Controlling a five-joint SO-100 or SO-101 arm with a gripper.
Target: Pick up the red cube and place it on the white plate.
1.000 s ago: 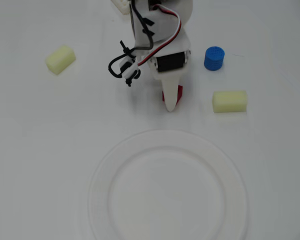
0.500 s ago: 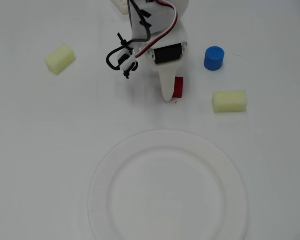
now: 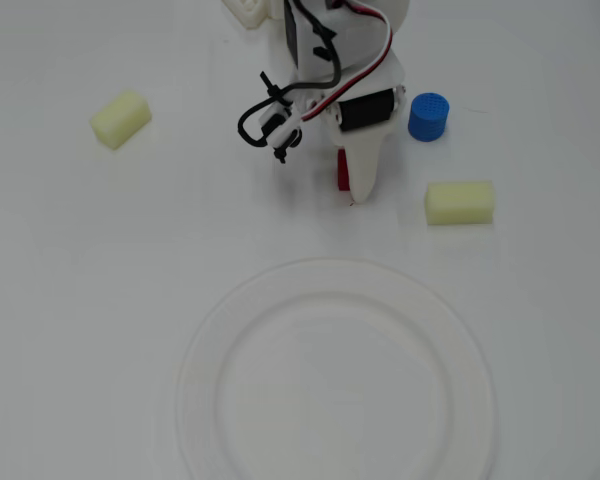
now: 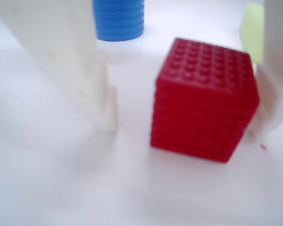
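The red cube (image 4: 203, 99) sits on the white table between my gripper's two white fingers. In the wrist view it touches the right finger (image 4: 273, 94), and a gap separates it from the left finger (image 4: 85, 70). My gripper (image 4: 186, 127) is open around the cube and low at the table. In the overhead view my gripper (image 3: 348, 188) covers most of the cube (image 3: 342, 173); only a red sliver shows. The white plate (image 3: 210, 330) lies empty below the gripper in the overhead view, at the lower middle.
A blue cylinder (image 3: 429, 116) stands just right of the arm and shows behind the cube in the wrist view (image 4: 119, 19). One pale yellow block (image 3: 460, 202) lies to the right, another (image 3: 120, 119) at the far left. The arm's cables (image 3: 280, 110) hang to its left.
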